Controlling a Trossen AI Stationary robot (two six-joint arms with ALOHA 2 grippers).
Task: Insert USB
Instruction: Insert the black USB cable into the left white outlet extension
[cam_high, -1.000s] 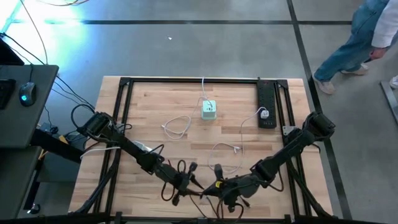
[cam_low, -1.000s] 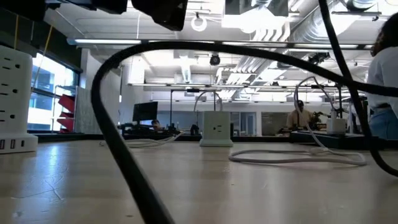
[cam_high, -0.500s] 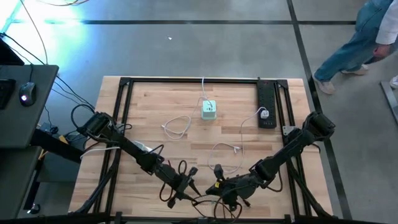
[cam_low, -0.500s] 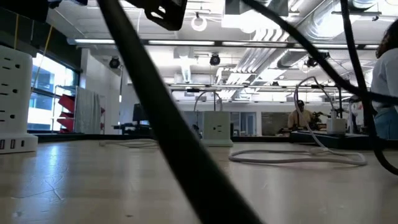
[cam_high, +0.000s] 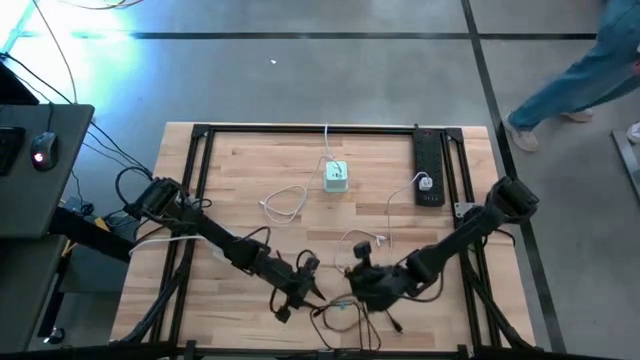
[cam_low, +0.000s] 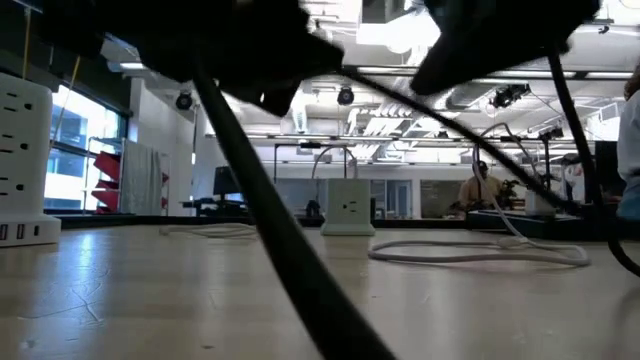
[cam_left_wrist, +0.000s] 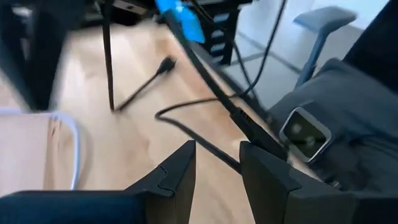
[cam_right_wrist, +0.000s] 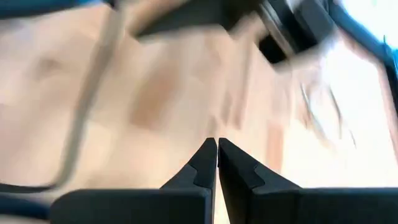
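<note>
With the left gripper (cam_high: 297, 292) parted around a black cable (cam_left_wrist: 205, 93) and the right gripper (cam_right_wrist: 217, 163) clenched empty at lower centre, the plug should be located before the white charging cube (cam_high: 336, 176) is approached.

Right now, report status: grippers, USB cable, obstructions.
Left gripper part open, gripping nothing visible. Right gripper shut, empty. Black cable loose on the table near both, unplugged. White charger block far side. Tangled cables crowd the approach.

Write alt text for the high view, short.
Two dark robot arms meet over tangled cables at the near edge of a wooden table, left gripper beside right gripper. Farther back sit a white charger block, a black power strip and loose white cables.
</note>
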